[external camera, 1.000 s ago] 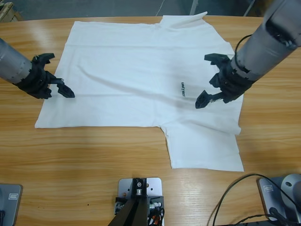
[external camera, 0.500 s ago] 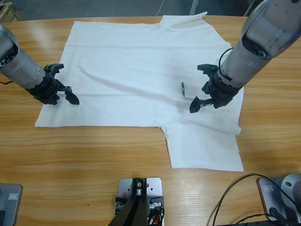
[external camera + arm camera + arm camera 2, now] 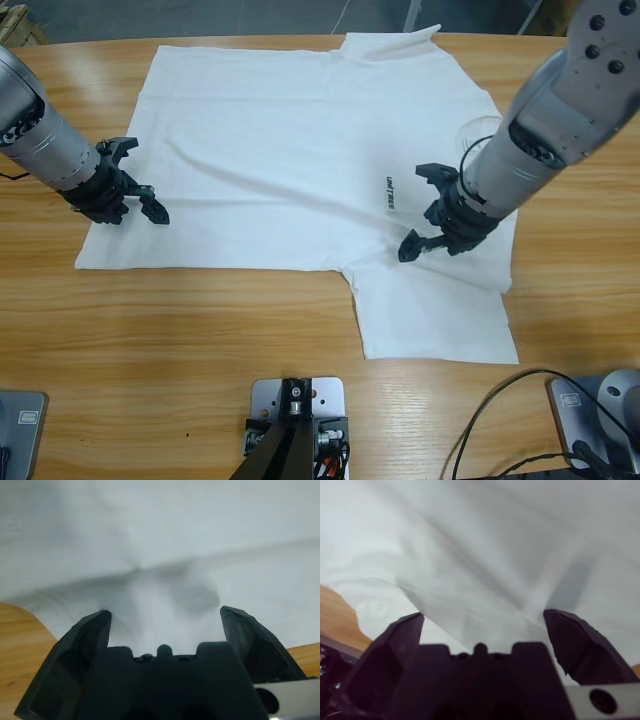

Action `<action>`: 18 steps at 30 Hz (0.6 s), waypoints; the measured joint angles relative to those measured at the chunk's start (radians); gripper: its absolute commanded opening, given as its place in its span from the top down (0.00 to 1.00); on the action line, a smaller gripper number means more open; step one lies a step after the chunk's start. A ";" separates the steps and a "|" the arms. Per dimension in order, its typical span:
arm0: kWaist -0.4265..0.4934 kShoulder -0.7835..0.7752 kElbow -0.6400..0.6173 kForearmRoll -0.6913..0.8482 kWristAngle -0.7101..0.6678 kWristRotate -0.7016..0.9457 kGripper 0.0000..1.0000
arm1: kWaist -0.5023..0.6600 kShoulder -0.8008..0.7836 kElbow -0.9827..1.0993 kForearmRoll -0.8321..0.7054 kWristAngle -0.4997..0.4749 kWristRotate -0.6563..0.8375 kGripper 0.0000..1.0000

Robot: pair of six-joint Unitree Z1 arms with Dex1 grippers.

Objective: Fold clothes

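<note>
Lying flat, T-shirt (image 3: 300, 160) runs along table, collar rightward; both fingers spread.

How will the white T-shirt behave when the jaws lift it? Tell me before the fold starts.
The white T-shirt will probably droop, not hold its shape: it lies flat on the wooden table with soft creases. It looks thin and light, so one pinched edge likely drags the rest along. Both the left gripper and right gripper are open over it.
</note>
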 measured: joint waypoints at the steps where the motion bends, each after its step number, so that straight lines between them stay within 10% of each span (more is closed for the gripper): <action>1: -0.001 0.000 0.000 0.005 0.000 -0.006 0.18 | 0.000 -0.007 0.010 -0.003 0.000 0.010 0.02; 18: -0.134 -0.015 0.051 0.078 -0.022 -0.245 0.26 | 0.110 -0.090 0.131 -0.007 0.005 0.188 0.02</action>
